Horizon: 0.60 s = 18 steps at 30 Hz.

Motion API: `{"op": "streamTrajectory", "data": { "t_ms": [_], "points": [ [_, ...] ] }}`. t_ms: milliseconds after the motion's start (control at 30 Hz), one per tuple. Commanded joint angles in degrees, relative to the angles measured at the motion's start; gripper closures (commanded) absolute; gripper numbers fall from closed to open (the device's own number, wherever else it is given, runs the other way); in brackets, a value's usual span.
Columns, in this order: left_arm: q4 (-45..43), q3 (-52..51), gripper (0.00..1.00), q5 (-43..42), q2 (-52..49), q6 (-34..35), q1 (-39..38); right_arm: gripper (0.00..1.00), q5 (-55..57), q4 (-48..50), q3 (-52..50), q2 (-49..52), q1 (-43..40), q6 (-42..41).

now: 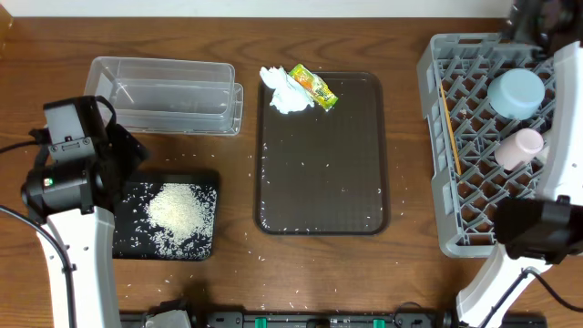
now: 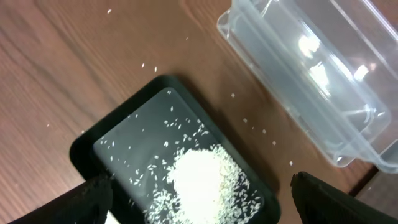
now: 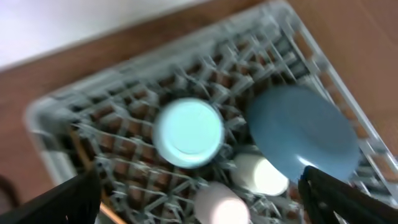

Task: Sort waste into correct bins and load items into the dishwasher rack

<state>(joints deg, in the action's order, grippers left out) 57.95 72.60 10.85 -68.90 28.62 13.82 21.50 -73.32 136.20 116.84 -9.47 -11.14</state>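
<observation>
Left claw (image 2: 202, 183): released, fingers spread wide with nothing between them. It is hovering, pointing down, over the black tray (image 2: 124, 143). The loose rice (image 2: 205, 168) is lying there in a heap, with stray grains dotted over the tray floor and the bench (image 1: 55, 36) around it. The left arm (image 1: 77, 155) is reaching up from the near edge, wrist bent over the tray's left end. The clear tub (image 1: 164, 91) is sitting empty just beyond the tray.

Right claw (image 3: 199, 180): released too, holding nothing. It is hanging above the dishwasher rack (image 1: 437, 91) and looking down into it. The light blue bowl (image 3: 188, 132) is resting upside down among the pegs. The dark blue plate (image 3: 305, 134) is lying just right of it. The white cup (image 3: 258, 174) and pink cup (image 3: 221, 205) are lying nearer the camera. The chopsticks (image 1: 450, 128) are lying along the rack's left side.

The napkin (image 1: 284, 91) and snack wrapper (image 1: 313, 87) are touching at the far edge of the brown serving tray (image 1: 319, 164).
</observation>
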Motion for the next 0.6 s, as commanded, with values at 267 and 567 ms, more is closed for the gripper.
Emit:
{"op": "streamTrajectory", "data": {
  "t_ms": [267, 567],
  "points": [
    [-0.1, 0.8, 0.06, 1.2, 0.0, 0.4, 0.3, 0.01, 0.5, -0.4, -0.2, 0.3, -9.0, -0.6],
    [-0.4, 0.8, 0.06, -25.4, 0.0, 13.8, 0.2, 0.01, 0.5, -0.4, -0.1, 0.3, -9.4, -0.6]
  ]
}}
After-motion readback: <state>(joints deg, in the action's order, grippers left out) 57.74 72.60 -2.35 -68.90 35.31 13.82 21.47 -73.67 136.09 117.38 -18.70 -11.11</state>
